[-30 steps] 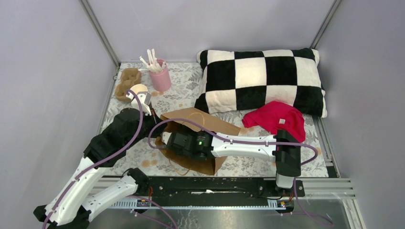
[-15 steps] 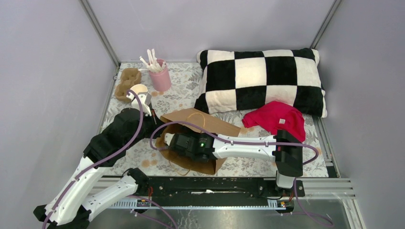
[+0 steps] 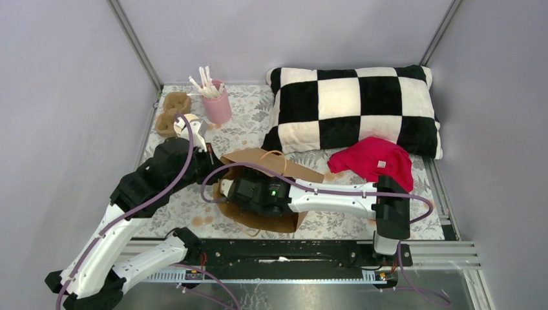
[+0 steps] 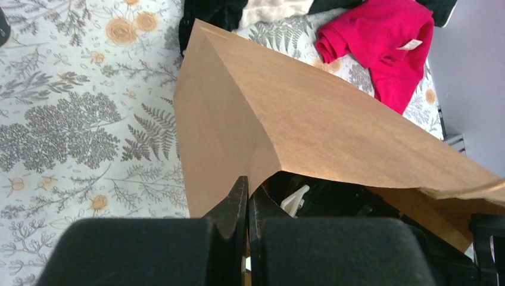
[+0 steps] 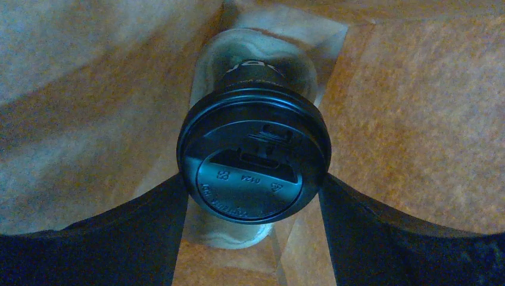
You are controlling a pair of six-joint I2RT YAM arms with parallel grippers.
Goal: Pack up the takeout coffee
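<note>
The mouth edge of the brown paper bag point(image 4: 309, 119) is being pinched by the left gripper point(image 4: 248, 186), its jaws pressed together on the paper. Inside the bag, the takeout coffee point(image 5: 253, 161) is being clasped by the right gripper point(image 5: 255, 186). The gripper's fingers point(image 5: 149, 220) are spread wide and are being pressed against either side of the black sip lid. Raised figures are being shown on the lid, possibly "88" and "0124", but the light is dim. Beyond the bag, a white tag is being displayed on the red cloth point(image 4: 387, 47), its print unreadable.
</note>
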